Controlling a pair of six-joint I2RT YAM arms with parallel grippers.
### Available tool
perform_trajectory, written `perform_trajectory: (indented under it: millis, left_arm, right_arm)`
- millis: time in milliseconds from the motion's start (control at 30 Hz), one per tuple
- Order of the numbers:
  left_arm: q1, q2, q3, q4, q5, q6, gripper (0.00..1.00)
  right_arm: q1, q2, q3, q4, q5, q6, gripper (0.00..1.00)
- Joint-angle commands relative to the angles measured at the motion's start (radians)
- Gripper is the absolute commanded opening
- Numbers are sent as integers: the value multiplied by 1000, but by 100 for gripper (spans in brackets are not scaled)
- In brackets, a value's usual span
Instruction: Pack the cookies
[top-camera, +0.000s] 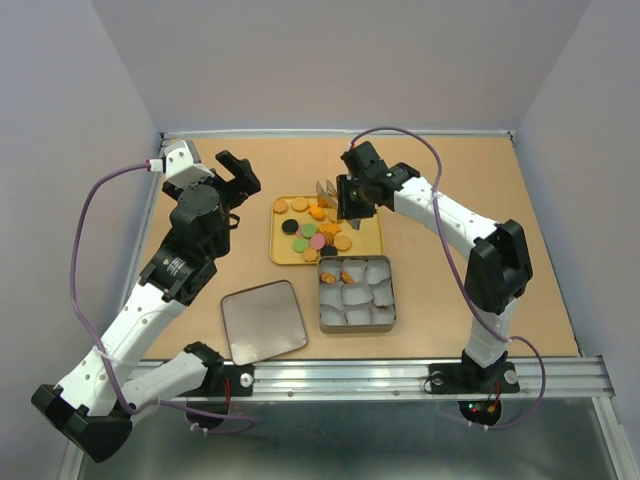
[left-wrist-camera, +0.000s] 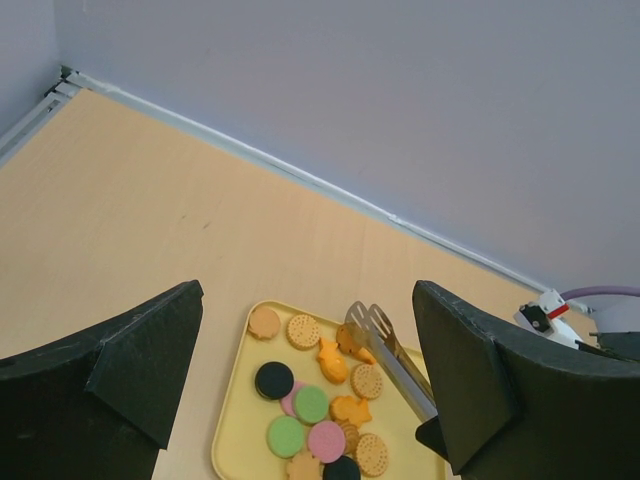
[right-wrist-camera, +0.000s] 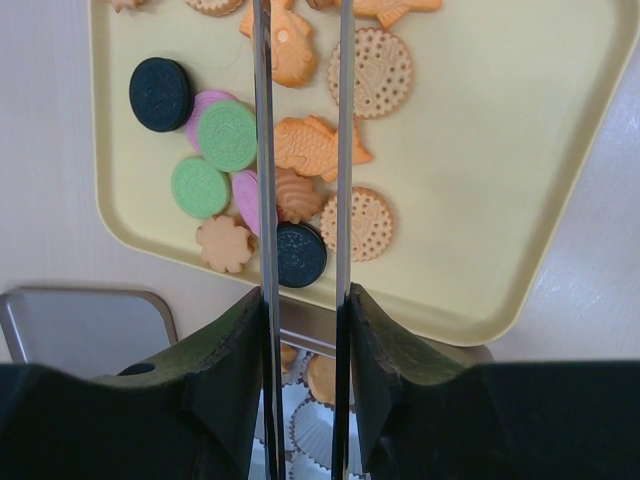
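Right hand (right-wrist-camera: 305, 330) clenched on the tongs (right-wrist-camera: 262, 150), over the cookies (right-wrist-camera: 310, 148) clustered on the yellow tray (right-wrist-camera: 520, 200); left hand (top-camera: 240, 180) released, idle. Best to straddle one fish cookie squarely, then squeeze gently.

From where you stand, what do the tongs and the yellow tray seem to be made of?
Tongs: likely polished metal, with thin, silvery, reflective blades. Yellow tray: probably matte plastic, judging by its even colour, soft rounded rim and lack of sharp glare.
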Motion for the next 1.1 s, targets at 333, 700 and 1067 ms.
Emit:
perform_trajectory:
  millis: [333,700,1067]
  left_arm:
    - [12,-16,15,24,2,-6,97]
    - [14,-16,15,21,2,-9,96]
    - [36,27,79,1,90,88,99]
  right_arm:
    - [2,1,-58,61,-10,15,36]
    - [3,-19,-58,67,-13,18,25]
    - [-6,-215,-50,-6,55,-37,25]
